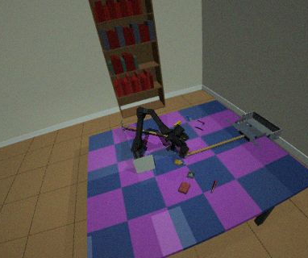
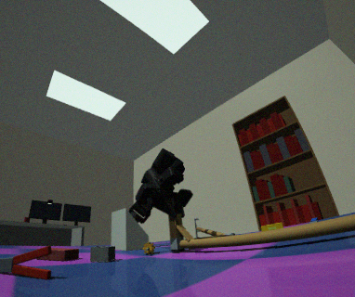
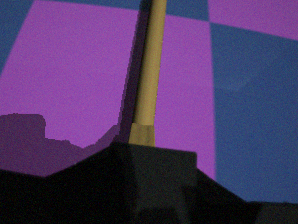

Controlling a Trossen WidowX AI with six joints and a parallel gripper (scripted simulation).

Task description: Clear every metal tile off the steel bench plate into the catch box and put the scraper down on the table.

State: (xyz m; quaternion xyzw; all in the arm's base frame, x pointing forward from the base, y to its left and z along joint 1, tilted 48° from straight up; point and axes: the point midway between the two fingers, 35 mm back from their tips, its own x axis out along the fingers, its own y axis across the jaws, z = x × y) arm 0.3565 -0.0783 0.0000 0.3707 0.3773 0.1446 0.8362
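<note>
My gripper [image 1: 185, 154] [image 2: 175, 215] [image 3: 142, 144] is shut on the upright wooden grip at the near end of the long scraper. The scraper's tan handle [image 1: 218, 145] [image 2: 277, 235] [image 3: 151, 75] runs low over the table, in the top view to the right up to the grey steel plate [image 1: 248, 126]. The foot of the grip is at or just above the table. The scraper's blade is too small to make out clearly. The grey catch box [image 1: 275, 132] stands at the plate's far end. I cannot tell whether tiles lie on the plate or in the box.
A second wooden stick [image 1: 145, 131] with a hooked end lies behind the gripper. A pale box [image 1: 144, 164] stands by the arm's base. A yellow piece [image 1: 178, 162] [image 2: 149, 249], grey block [image 1: 190, 174] [image 2: 102, 253], red block [image 1: 184, 187] [image 2: 64, 254] and red-handled tool [image 1: 214, 186] lie nearer.
</note>
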